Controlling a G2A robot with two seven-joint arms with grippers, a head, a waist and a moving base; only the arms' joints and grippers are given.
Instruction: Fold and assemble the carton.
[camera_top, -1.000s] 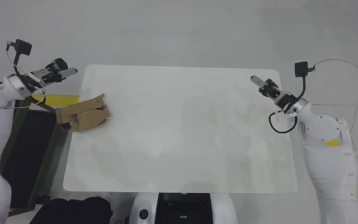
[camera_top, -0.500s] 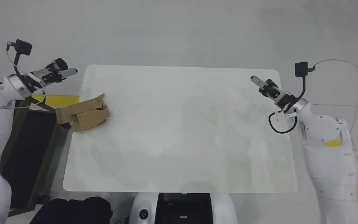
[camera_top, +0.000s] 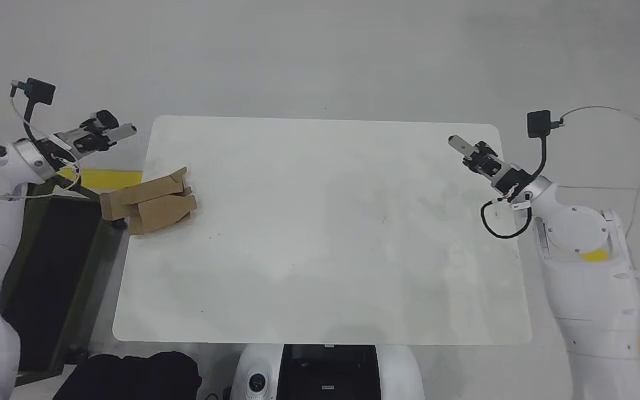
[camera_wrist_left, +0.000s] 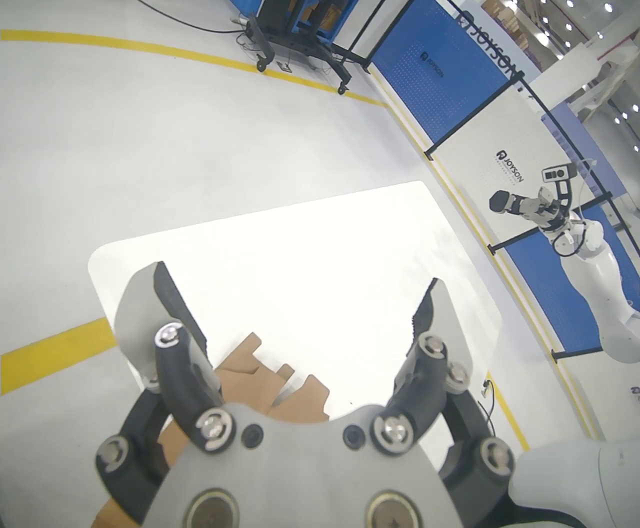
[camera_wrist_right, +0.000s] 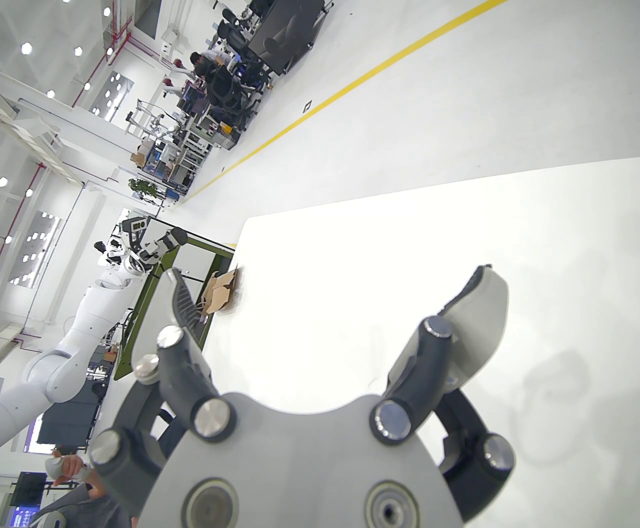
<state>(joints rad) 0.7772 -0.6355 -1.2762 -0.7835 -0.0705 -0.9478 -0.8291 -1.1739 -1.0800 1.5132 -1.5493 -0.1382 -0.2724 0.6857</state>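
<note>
Carton (camera_top: 148, 203): brown cardboard, lying collapsed with its flaps loose at the left edge of the white table (camera_top: 330, 230), part of it overhanging that edge toward the dark bin (camera_top: 50, 260) alongside. From the left wrist view its notched flaps (camera_wrist_left: 250, 370) show just below the fingers. From the right wrist view it is a small brown shape (camera_wrist_right: 220, 292) at the far side of the table. No panel stands upright and no side looks closed, so by my reading the task has hardly begun: pick-up, squaring the body and tucking the flaps all remain. Left gripper (camera_top: 112, 128) hangs off the table's far left corner, above and beyond the carton and not touching it. Its fingers are spread wide with nothing between them (camera_wrist_left: 295, 300). Right gripper (camera_top: 462, 144) sits over the far right corner, well apart from the carton, fingers likewise spread wide and empty (camera_wrist_right: 327, 280). Against the frame a second ago, the left arm has drawn back slightly from the table, wrist a little farther out to the left. The right arm has not shifted, and the carton lies exactly as it did.
</note>
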